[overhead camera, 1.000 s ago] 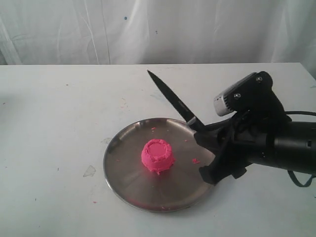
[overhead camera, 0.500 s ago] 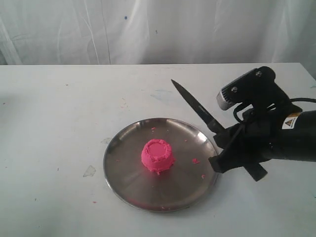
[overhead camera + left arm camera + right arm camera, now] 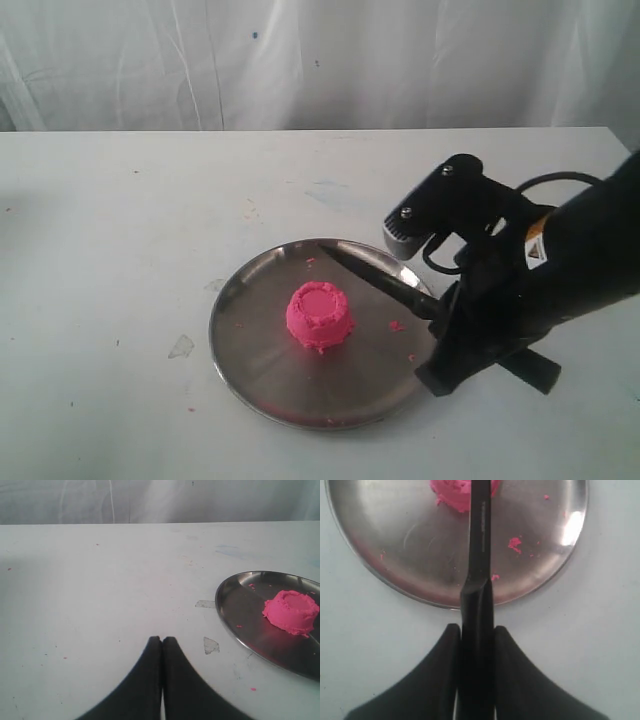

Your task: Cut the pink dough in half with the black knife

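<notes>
- The pink dough (image 3: 319, 317) sits as one uncut, flat-topped dome near the middle of the round steel plate (image 3: 260, 385), which rests on the white table (image 3: 120, 230).
- My right gripper (image 3: 475, 645) is clamped on the handle of the black knife (image 3: 372, 275); the blade reaches out over the plate's far right part, its tip pointing past the dough and not touching it.
- In my right wrist view the blade crosses in front of the dough.
- Small pink crumbs (image 3: 396, 326) lie on the plate to the right of the dough.
- My left gripper (image 3: 162, 641) has its fingers pressed together with nothing between them, above bare table beside the plate.
</notes>
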You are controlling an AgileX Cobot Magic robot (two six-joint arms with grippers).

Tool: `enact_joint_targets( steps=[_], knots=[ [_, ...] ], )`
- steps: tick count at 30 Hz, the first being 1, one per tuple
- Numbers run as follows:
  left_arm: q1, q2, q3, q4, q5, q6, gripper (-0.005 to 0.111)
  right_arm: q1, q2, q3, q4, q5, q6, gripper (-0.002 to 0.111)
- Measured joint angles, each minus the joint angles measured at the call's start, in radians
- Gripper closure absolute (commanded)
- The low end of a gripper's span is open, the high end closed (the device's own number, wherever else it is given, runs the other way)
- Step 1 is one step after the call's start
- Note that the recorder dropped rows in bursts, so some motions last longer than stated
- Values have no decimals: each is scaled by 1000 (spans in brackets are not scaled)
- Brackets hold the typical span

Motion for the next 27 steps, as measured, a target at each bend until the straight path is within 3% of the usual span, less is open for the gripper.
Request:
enact_joint_targets(
  steps=[7, 27],
  knots=[
    [0, 0, 0, 0, 0, 0, 107, 20, 138, -88, -10, 45, -35, 108],
    [0, 0, 0, 6, 0, 11, 107, 20, 370, -125, -12, -151, -34, 108]
  ],
)
